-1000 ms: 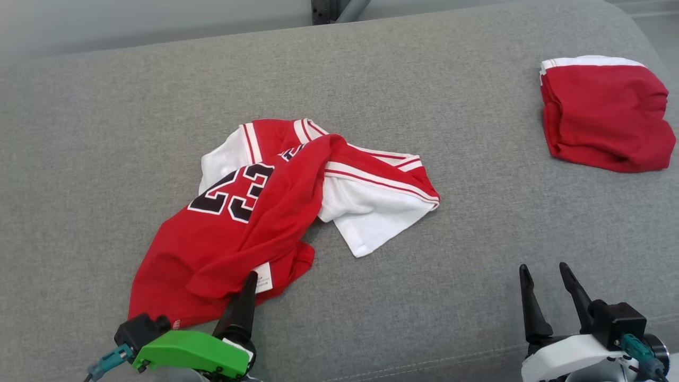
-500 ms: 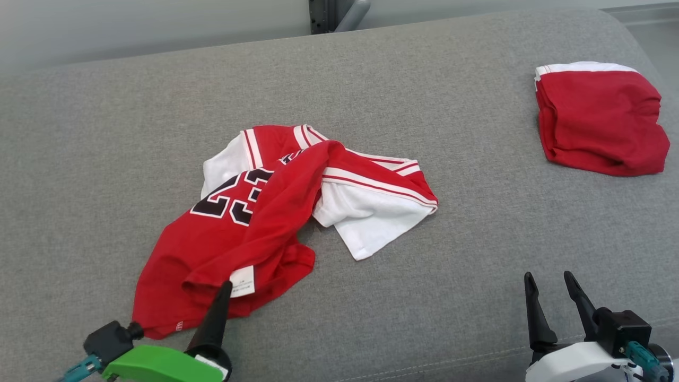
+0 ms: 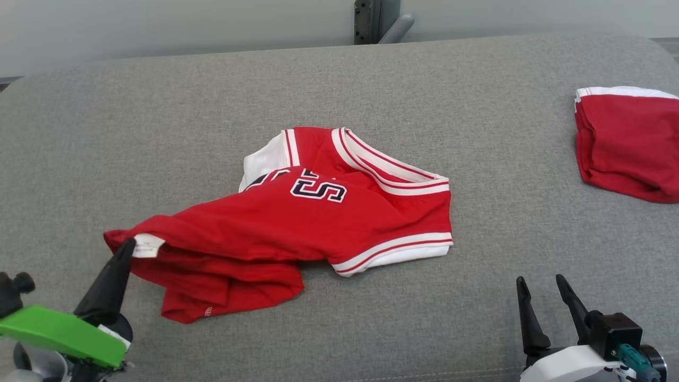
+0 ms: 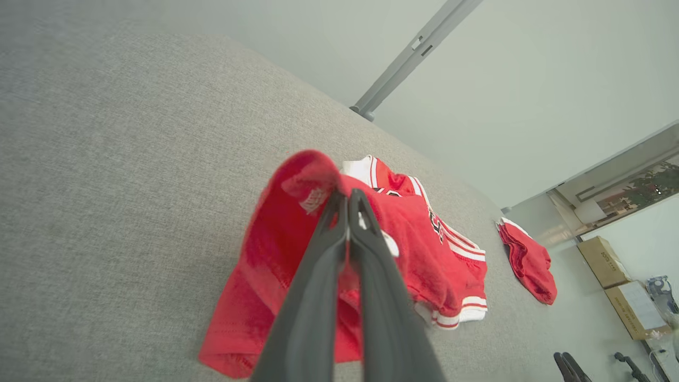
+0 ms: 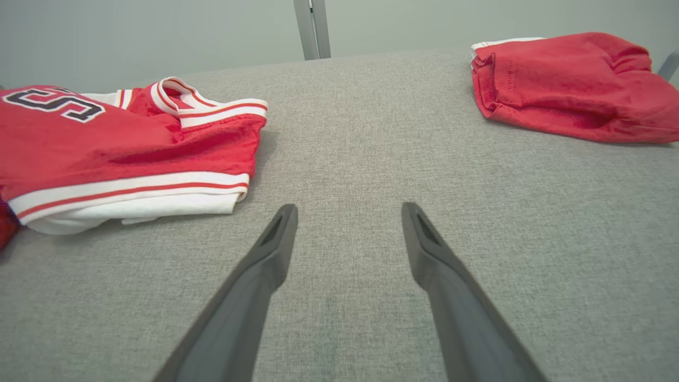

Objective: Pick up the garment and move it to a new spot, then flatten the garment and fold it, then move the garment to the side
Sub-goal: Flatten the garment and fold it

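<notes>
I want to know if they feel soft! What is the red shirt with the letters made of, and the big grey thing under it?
The crumpled red-and-white jersey looks like soft, matte sports cloth, probably a light mesh knit: it droops, folds and shows tiny holes up close. The wide grey cushion looks like matte woven upholstery fabric with a speckled weave. Its filling is hidden.

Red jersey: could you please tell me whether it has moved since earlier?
Yes. The left gripper has dragged the red jersey leftward by its hem, away from the folded red garment.

Garment [image 3: 318, 223] left of folded cloth [image 3: 628, 143]
</notes>
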